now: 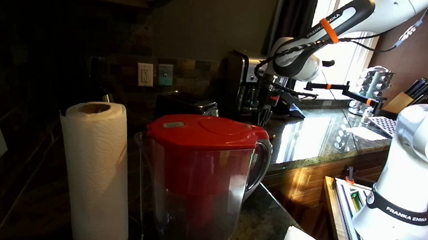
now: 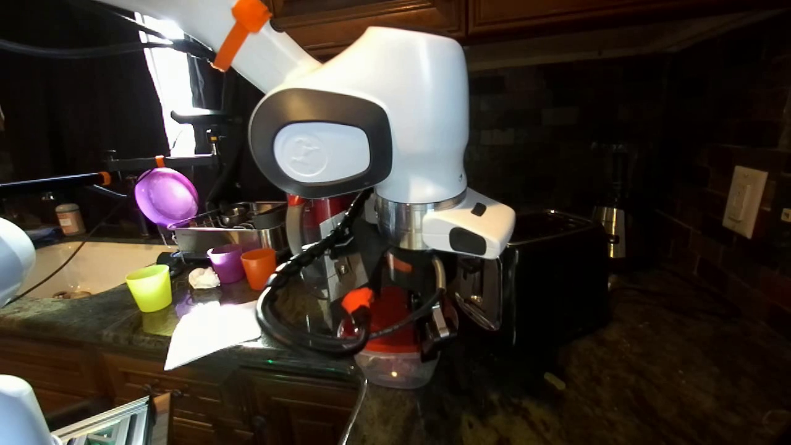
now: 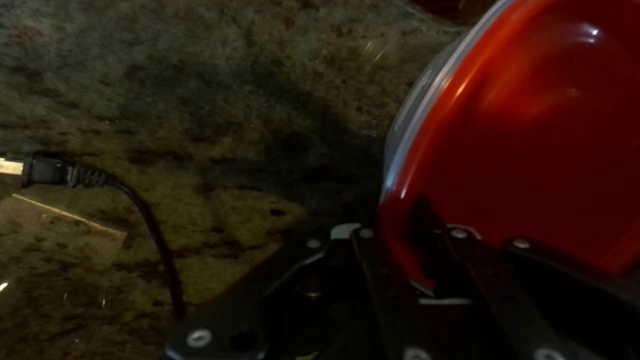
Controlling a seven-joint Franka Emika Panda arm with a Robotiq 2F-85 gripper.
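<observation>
A clear container with a red lid [image 2: 398,368] stands on the dark stone counter under my gripper [image 2: 429,340] in an exterior view. In the wrist view the red lid [image 3: 530,140] fills the upper right. My gripper [image 3: 407,240] is nearly closed there, with the lid's rim running between its two dark fingers. The fingertips are in deep shadow and blurred. In an exterior view the gripper [image 1: 262,118] points down behind the red-topped pitcher [image 1: 195,164], which hides the container.
A black toaster [image 2: 556,278] stands beside the gripper. A power cord with a plug [image 3: 50,170] lies on the counter. A paper towel roll [image 1: 97,175] stands by the pitcher. Yellow [image 2: 149,288], purple [image 2: 226,262] and orange cups [image 2: 258,269] stand near the sink [image 2: 80,259].
</observation>
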